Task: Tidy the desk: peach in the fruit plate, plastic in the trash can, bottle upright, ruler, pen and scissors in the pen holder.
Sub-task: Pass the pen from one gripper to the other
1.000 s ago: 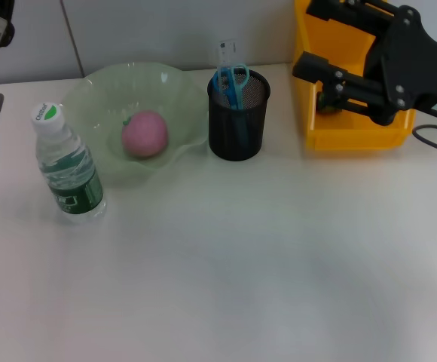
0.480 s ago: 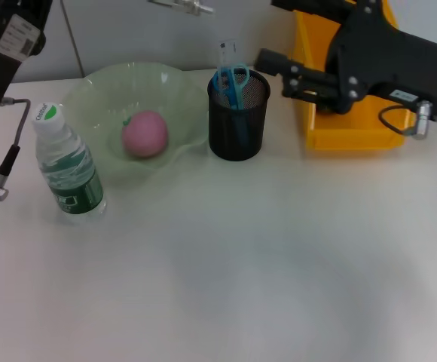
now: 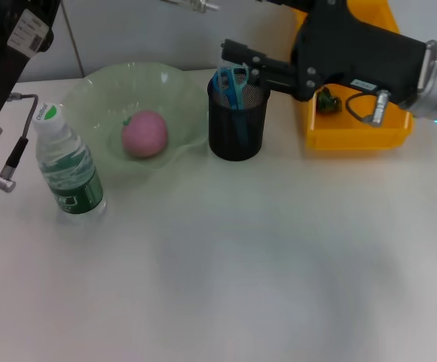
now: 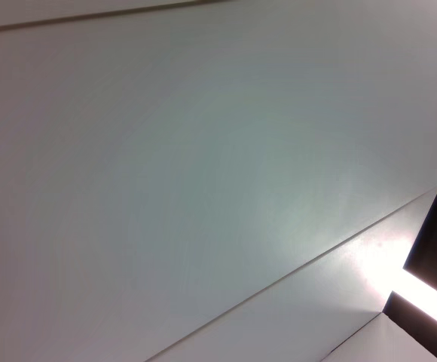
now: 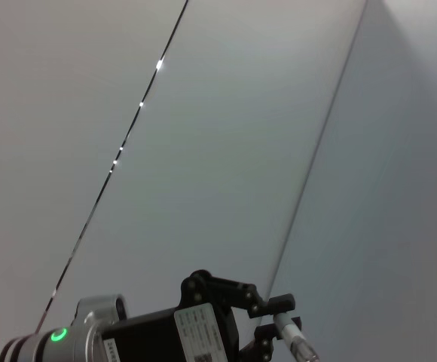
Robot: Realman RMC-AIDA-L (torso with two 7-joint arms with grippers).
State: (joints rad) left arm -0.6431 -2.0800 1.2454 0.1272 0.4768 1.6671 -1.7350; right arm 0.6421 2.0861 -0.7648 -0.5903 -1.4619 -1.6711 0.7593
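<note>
Two arms are in view: the right gripper [image 3: 233, 59], fingers wide apart and holding nothing, hovers over the pen holder [image 3: 237, 115] containing scissors [image 3: 231, 80], while the peach [image 3: 144, 133] sits in the fruit plate [image 3: 90, 90], the bottle [image 3: 66, 166] stands upright, and the left gripper's state cannot be determined.

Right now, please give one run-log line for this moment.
pink peach in green fruit plate | plastic bottle upright | black mesh pen holder holds scissors | right gripper above holder | left arm raised
</note>
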